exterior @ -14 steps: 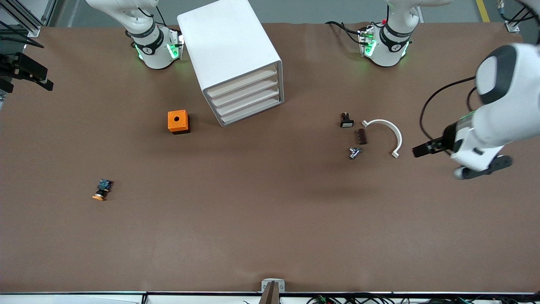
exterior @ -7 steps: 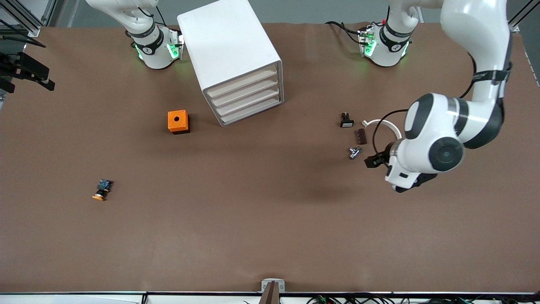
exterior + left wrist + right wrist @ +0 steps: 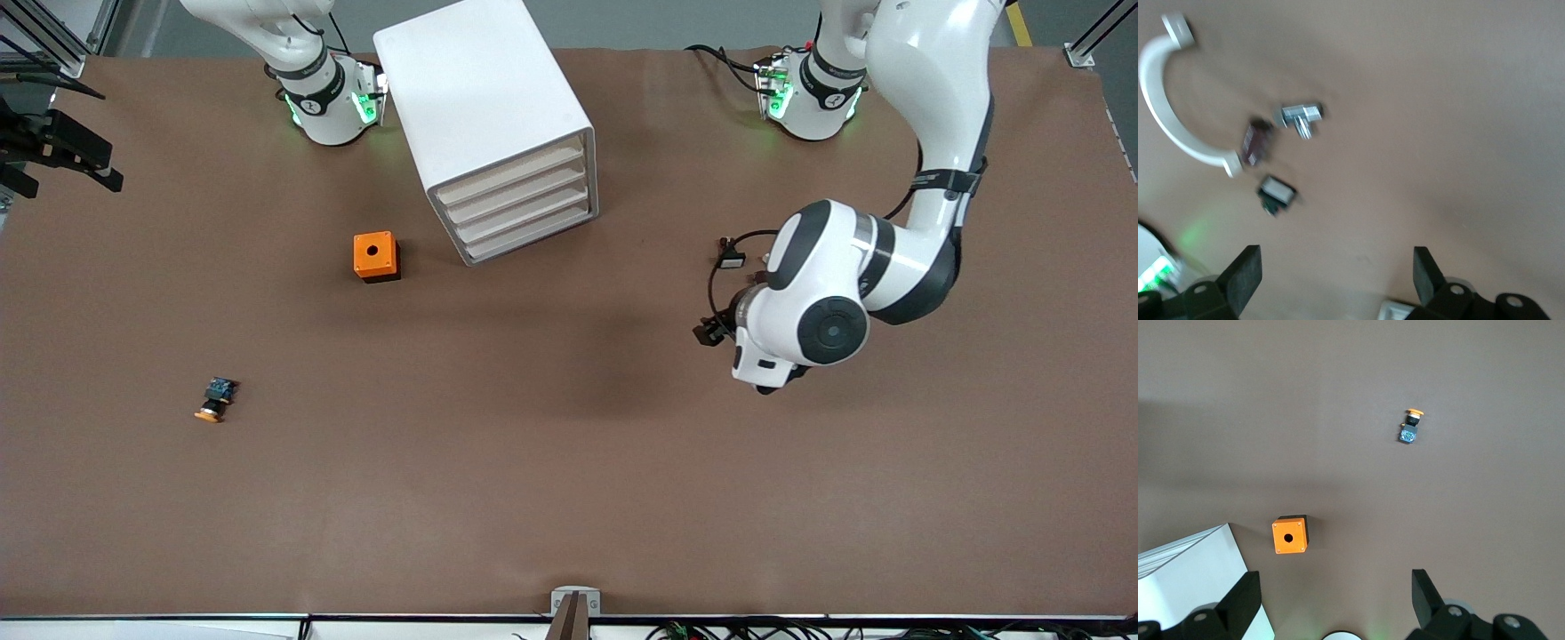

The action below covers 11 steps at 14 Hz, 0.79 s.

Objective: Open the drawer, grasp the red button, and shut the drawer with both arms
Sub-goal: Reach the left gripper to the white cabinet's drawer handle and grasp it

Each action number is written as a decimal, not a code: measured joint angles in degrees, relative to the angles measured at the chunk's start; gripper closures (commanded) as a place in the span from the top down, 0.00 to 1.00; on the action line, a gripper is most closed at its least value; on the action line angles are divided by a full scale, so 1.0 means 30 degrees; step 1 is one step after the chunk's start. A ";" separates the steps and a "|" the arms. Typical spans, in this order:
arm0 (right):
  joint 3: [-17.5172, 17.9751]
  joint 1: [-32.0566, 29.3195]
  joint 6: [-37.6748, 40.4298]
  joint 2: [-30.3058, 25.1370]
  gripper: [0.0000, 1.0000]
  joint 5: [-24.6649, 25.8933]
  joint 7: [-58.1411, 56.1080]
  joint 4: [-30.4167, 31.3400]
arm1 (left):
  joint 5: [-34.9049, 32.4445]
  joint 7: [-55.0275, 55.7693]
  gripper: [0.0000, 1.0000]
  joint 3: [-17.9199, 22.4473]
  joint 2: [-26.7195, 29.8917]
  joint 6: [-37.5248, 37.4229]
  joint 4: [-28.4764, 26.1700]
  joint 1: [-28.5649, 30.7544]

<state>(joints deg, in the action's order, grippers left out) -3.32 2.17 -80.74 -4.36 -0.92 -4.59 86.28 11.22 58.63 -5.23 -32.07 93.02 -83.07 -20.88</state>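
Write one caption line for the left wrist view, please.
Open left end effector over brown table, looking down on curved white bracket, metal fitting and two small dark parts.

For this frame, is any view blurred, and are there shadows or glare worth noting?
Left wrist view: motion-blurred, the white curved piece and metal fitting smeared, green glow in one corner. Right wrist view: sharp, the orange cube and orange-capped button crisp. Front view: sharp with even light; a soft shadow lies on the table under the left arm, and green lights glow at both bases.

Even, bright overhead light – soft shadows – left wrist view motion-blurred
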 measured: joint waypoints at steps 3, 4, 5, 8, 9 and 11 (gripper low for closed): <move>-0.0072 0.0146 0.0000 -0.0001 1.00 0.0000 0.0000 0.0006 | 0.2104 0.4247 1.00 -0.0007 -0.0852 -0.0137 0.0578 -0.0885; -0.0133 0.0187 0.0000 -0.0001 1.00 0.0000 0.0000 0.0012 | 0.3099 0.5677 1.00 -0.0005 -0.1095 -0.0163 0.0651 -0.1089; -0.0172 0.0209 0.0000 -0.0001 1.00 0.0000 0.0000 0.0018 | 0.4170 0.7147 1.00 -0.0007 -0.1334 -0.0219 0.0676 -0.1241; -0.0228 0.0227 0.0004 -0.0007 1.00 0.0000 0.0000 0.0030 | 0.6685 1.1406 1.00 -0.0024 -0.2260 -0.0331 0.0764 -0.1683; -0.0243 0.0229 0.0005 -0.0016 1.00 0.0000 0.0000 0.0036 | 0.7602 1.2739 0.99 -0.0034 -0.2560 -0.0335 0.0839 -0.1819; -0.0266 0.0230 0.0004 -0.0037 1.00 0.0000 0.0000 0.0070 | 0.9011 1.5184 0.99 -0.0072 -0.3143 -0.0386 0.1039 -0.1986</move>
<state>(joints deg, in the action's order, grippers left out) -4.11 2.86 -80.73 -4.47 -0.92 -4.59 86.49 38.25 104.18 -5.44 -41.50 91.86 -79.95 -26.83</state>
